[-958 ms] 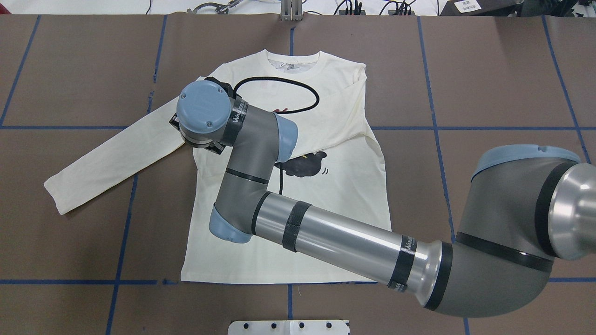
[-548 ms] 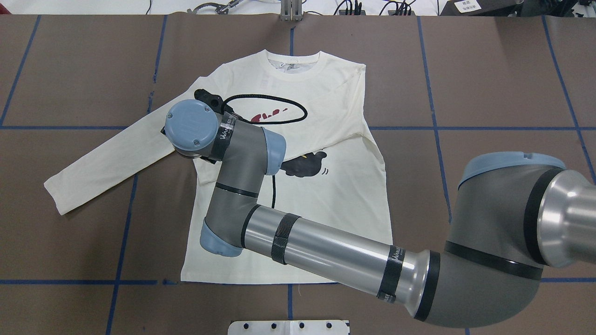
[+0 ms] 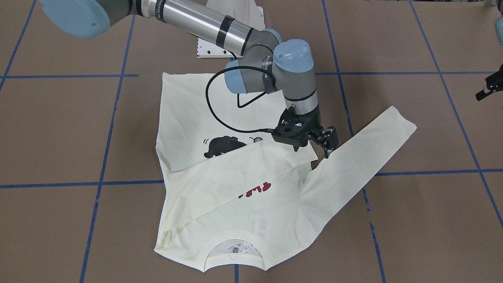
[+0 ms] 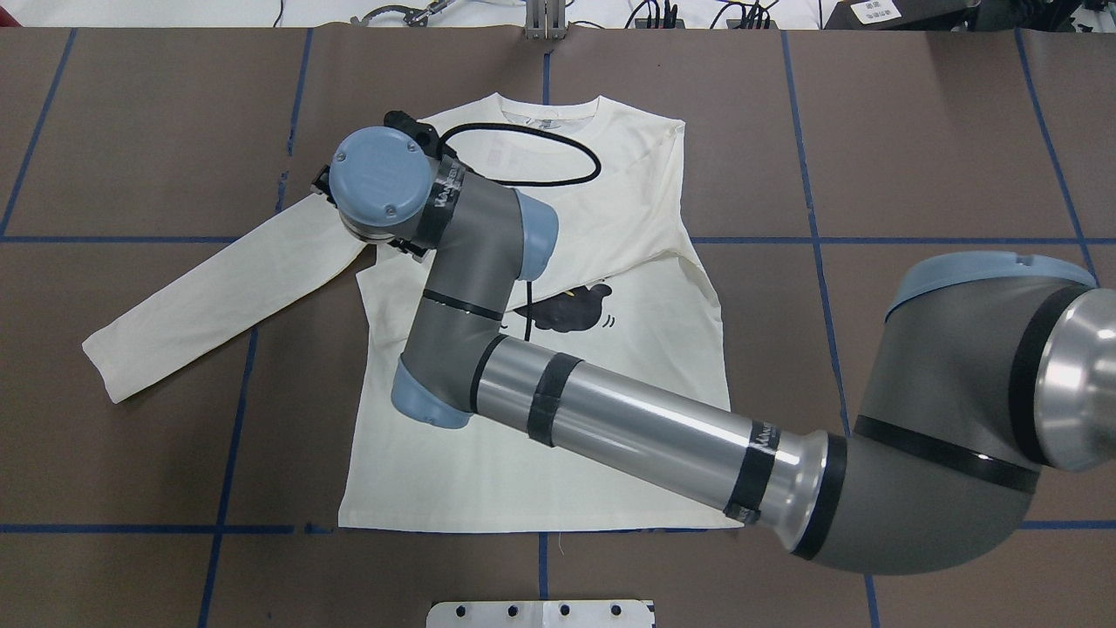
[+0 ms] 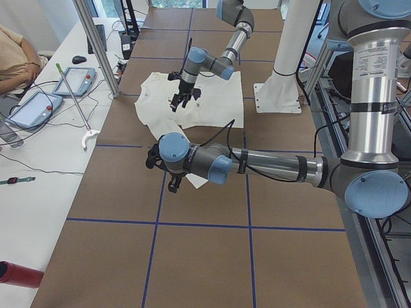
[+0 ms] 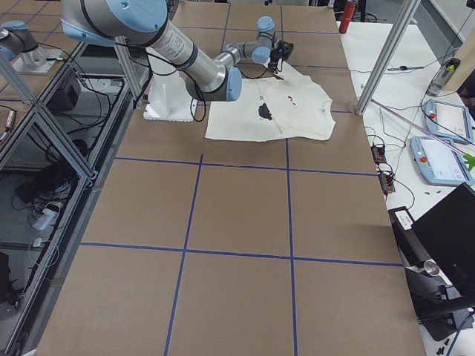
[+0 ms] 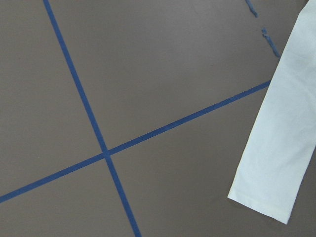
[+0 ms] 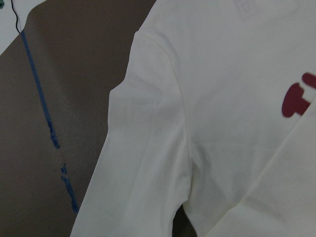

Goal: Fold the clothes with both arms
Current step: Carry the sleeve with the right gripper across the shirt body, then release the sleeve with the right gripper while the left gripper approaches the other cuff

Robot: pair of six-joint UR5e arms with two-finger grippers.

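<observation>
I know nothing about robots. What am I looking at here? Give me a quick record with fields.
Garment: cream long-sleeved T-shirt, print side up, flat on the brown table
One sleeve: folded across the chest
Other sleeve: stretched out toward the robot's left
Right gripper: open, above that sleeve's armpit, holding nothing
Left gripper: out past the stretched sleeve's cuff; open

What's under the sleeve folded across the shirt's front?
The folded sleeve lies diagonally over the chest print of the T-shirt. Part of the black cat shows above it and a few dark red letters below it in the front-facing view; the rest of the print is covered.
</observation>
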